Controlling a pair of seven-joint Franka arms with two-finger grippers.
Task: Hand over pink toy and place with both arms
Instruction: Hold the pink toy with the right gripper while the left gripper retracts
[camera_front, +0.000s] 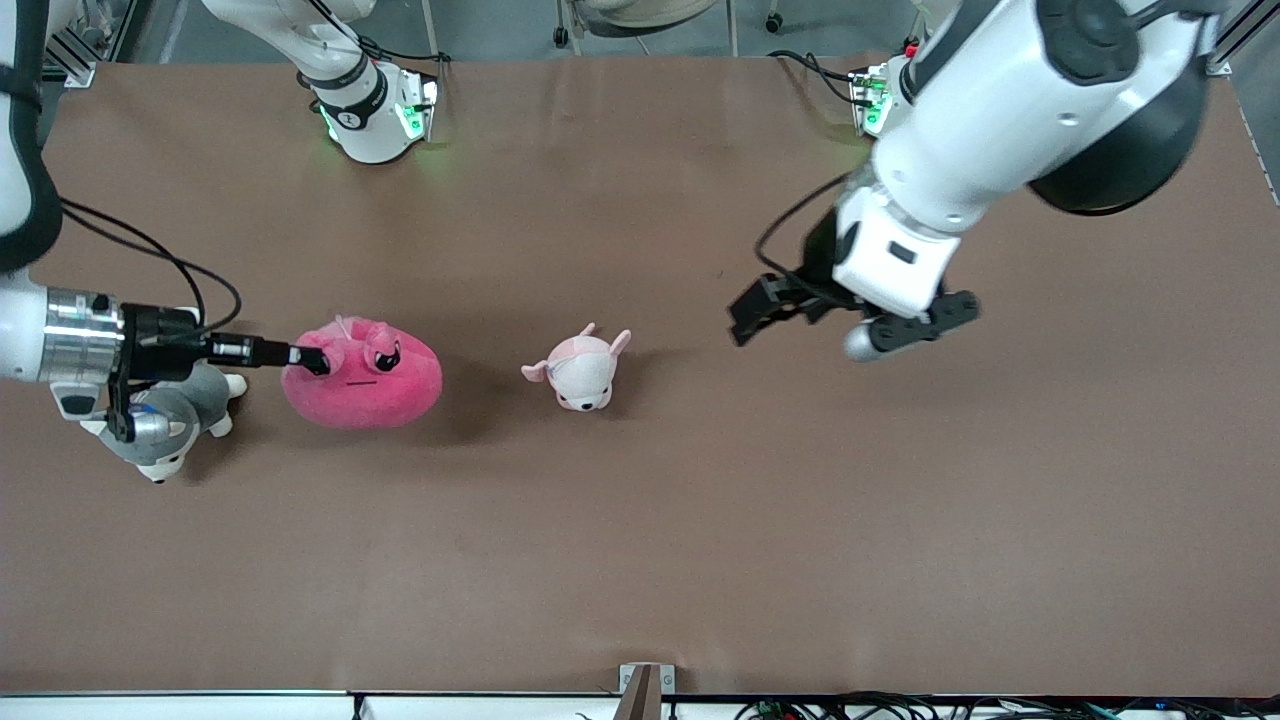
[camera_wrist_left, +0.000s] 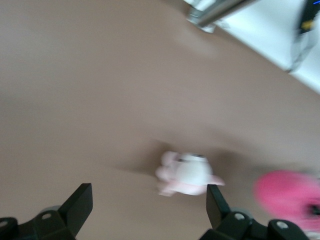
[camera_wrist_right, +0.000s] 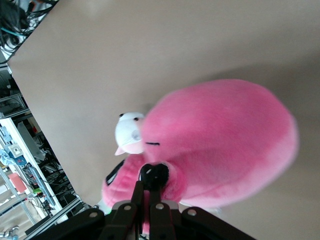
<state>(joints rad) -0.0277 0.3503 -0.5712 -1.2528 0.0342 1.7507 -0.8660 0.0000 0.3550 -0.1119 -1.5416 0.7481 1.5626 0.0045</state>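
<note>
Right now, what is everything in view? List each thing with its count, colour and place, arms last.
pink toy: 1, bright magenta, held up above the table toward the right arm's end, pinched at its edge.
small plush: 1, pale pink and white, beside the pink toy, toward the left arm's end from it.
husky plush: 1, grey and white, beside the pink toy toward the right arm's end, partly under the right wrist.
table: 1, brown.
right gripper: 1, black, shut on the pink toy.
left gripper: 1, black, open, over bare table beside the small plush.
</note>
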